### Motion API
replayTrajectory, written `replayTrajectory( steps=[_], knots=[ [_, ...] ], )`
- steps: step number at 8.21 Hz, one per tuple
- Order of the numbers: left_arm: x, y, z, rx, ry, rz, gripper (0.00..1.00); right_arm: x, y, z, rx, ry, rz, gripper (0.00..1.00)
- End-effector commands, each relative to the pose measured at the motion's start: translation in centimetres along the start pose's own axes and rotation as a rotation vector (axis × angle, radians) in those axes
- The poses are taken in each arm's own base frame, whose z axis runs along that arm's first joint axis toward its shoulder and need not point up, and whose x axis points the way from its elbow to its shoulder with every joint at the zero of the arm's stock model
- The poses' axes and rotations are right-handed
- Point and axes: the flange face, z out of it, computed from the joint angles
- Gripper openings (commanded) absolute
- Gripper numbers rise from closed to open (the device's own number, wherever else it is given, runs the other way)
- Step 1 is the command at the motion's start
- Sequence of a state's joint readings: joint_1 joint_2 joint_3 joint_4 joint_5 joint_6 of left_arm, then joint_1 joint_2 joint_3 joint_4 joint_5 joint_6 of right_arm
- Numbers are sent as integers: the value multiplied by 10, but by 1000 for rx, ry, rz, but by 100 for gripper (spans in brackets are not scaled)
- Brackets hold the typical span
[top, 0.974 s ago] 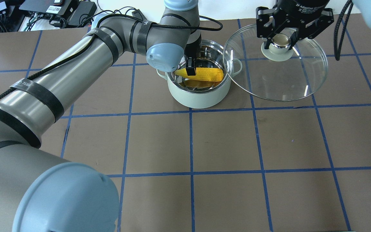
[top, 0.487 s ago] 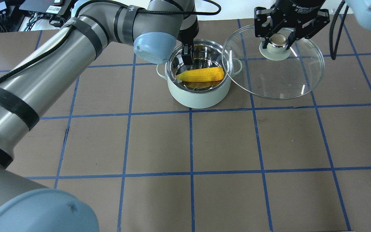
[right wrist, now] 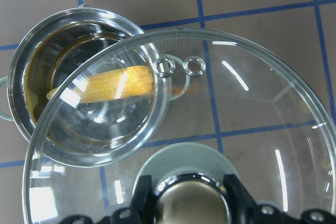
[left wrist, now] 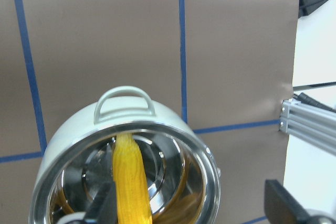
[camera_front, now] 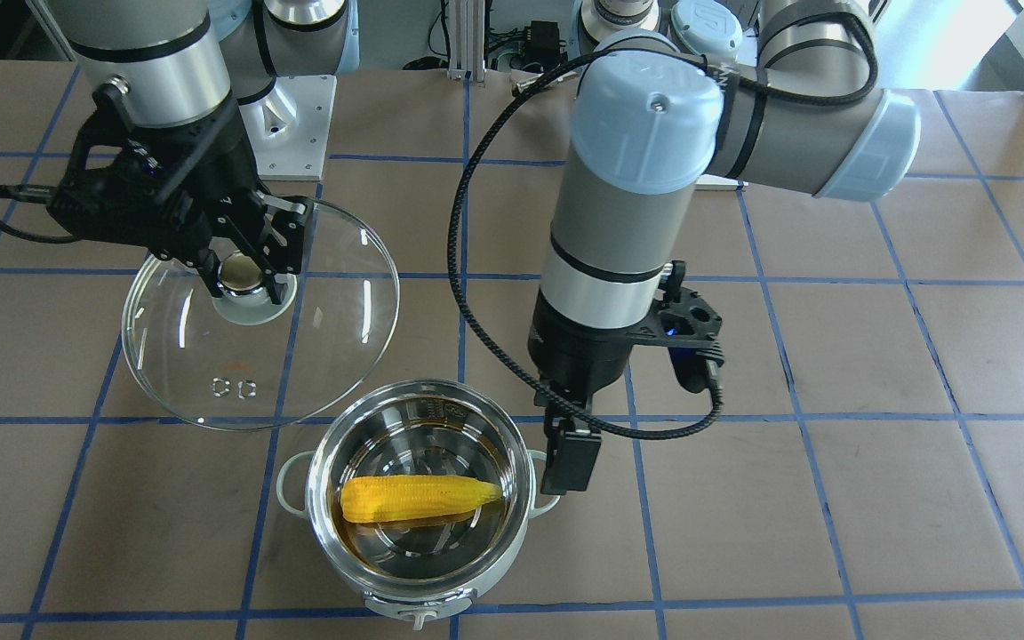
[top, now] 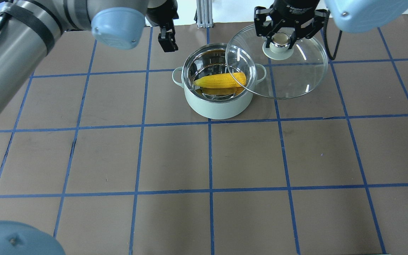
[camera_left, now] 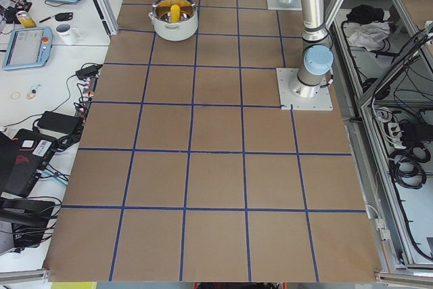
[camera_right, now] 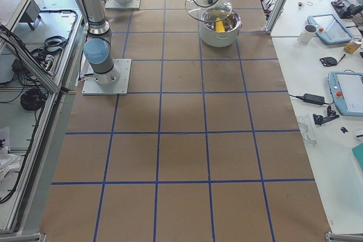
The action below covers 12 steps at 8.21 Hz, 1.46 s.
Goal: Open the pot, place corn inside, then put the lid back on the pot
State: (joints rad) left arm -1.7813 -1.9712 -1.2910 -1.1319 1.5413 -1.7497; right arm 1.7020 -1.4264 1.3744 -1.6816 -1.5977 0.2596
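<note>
The right end effector (top: 282, 39) clenched the lid (top: 296, 78) by its knob near the pot (top: 218, 108) holding corn (top: 221, 80), the left end effector (top: 168, 42) open and empty; lowered off-centre, the glass could strike the rim.

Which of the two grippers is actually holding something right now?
The right gripper, shut on the clear glass dome lid; the left gripper hangs open and empty beside the mint-green steel pot.
</note>
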Motion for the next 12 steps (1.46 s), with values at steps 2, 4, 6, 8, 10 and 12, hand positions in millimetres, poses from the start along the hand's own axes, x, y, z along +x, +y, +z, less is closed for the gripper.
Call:
replayTrajectory(
  steps=[2, 4, 6, 8, 10, 12],
  knots=[
    [3, -71, -56, 41, -14, 109, 100, -127, -7, 86, 47, -20, 21, 3],
    [-8, -87, -66, 49, -95, 217, 100, -139, -26, 119, 54, -17, 5, 3],
    [-30, -113, -89, 48, -210, 348, 100, -138, -38, 145, 35, 0, 9, 3],
    [-27, -127, -91, 52, -219, 589, 100, -137, -41, 151, 36, 5, 9, 3],
    [-27, -130, -97, 32, -216, 807, 100, -128, -49, 159, 37, 4, 17, 3],
    [-29, -138, -109, 26, -210, 979, 100, -129, -50, 168, 30, 10, 2, 3]
  ],
)
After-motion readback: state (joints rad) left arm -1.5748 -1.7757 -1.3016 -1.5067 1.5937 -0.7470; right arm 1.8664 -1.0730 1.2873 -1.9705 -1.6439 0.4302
